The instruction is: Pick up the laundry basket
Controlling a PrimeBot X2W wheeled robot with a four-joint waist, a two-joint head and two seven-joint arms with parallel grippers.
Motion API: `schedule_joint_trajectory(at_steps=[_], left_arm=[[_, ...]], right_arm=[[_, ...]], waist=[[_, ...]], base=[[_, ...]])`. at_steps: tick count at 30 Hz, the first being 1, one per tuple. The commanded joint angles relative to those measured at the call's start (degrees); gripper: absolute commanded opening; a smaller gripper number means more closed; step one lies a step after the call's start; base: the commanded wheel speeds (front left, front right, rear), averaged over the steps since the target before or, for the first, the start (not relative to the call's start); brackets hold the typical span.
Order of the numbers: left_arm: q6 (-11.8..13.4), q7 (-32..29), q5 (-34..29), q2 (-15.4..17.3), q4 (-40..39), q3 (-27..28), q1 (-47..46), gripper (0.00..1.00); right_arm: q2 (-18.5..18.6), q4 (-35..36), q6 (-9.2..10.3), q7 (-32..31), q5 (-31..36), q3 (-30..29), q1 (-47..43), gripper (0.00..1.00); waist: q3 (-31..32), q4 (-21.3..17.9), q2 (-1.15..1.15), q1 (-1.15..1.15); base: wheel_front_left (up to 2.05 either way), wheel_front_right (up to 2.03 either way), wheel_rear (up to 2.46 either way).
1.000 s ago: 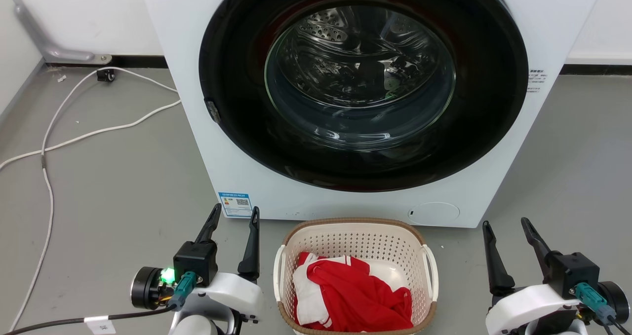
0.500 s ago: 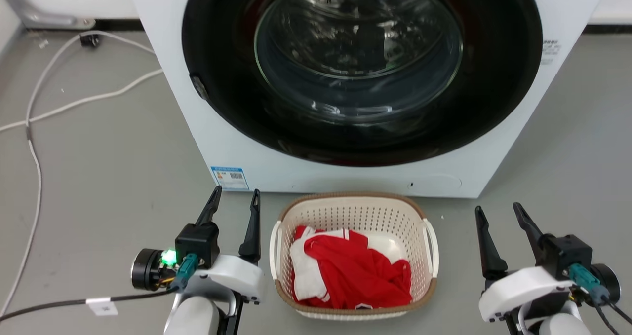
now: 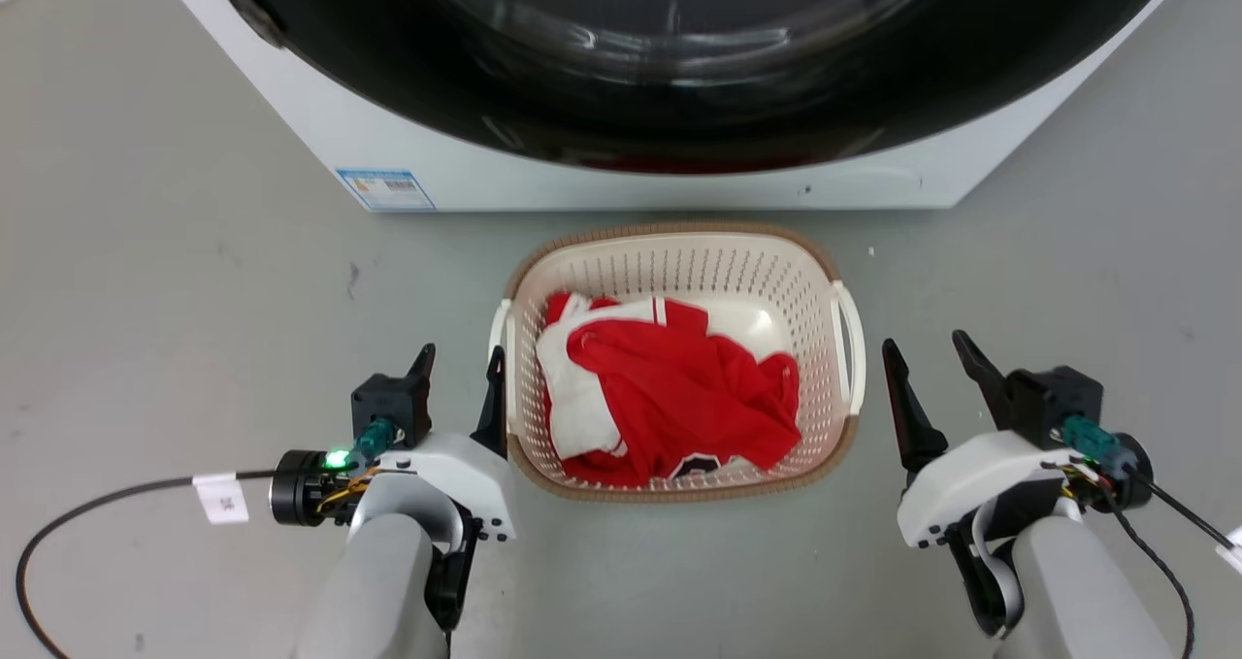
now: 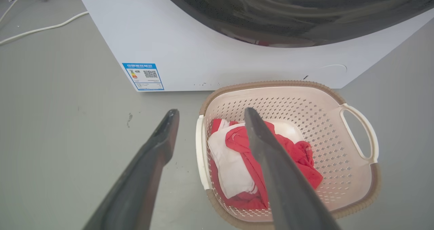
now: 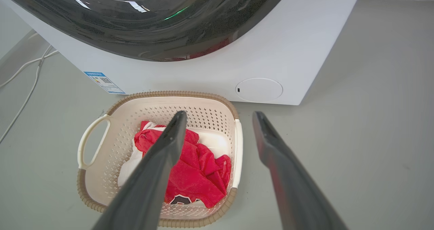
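Note:
The laundry basket [image 3: 679,266] is cream perforated plastic with a brown woven rim. It stands on the grey floor just in front of the washer and holds red and white clothing [image 3: 670,397]. My left gripper [image 3: 462,353] is open beside the basket's left handle [image 3: 500,324], its inner finger close to the rim. The right gripper [image 3: 922,341] is open a short way off the right handle [image 3: 854,348]. In the left wrist view the gripper [image 4: 211,111] straddles the left handle [image 4: 200,155]. In the right wrist view the gripper [image 5: 220,113] straddles the right handle [image 5: 237,155].
A white front-loading washer [image 3: 582,174] with a dark round door stands right behind the basket, a blue label [image 3: 383,188] on its lower left. White cords [image 4: 40,28] lie on the floor to its left. A black cable [image 3: 97,504] trails from my left wrist.
The head view has tipped down and moved nearer, so the washer drum has slid off the top. Both grippers stay open and now sit beside the basket's handles.

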State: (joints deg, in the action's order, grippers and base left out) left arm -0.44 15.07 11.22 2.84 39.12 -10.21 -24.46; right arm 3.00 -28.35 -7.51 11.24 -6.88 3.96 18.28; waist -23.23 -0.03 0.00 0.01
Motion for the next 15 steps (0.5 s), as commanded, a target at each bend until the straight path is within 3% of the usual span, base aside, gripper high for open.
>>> schedule_joint_trajectory(at_steps=[1, 15], left_arm=[[-0.06, 0.15, 0.04, 0.07, 1.81, 0.23, -1.81, 1.0], [-2.28, -2.7, 3.63, 0.84, 23.52, 1.81, -17.41, 1.0]], right_arm=[[0.25, -1.61, 0.03, 0.03, -0.38, 0.51, 1.9, 1.0], [0.55, -22.43, 0.04, 0.97, -6.76, 7.56, 17.01, 1.0]], waist=[[-3.88, -1.13, 0.0, -0.01], [-13.52, -3.09, 0.0, -0.01]], base=[[0.0, 0.0, 0.0], [0.0, 0.0, 0.0]])
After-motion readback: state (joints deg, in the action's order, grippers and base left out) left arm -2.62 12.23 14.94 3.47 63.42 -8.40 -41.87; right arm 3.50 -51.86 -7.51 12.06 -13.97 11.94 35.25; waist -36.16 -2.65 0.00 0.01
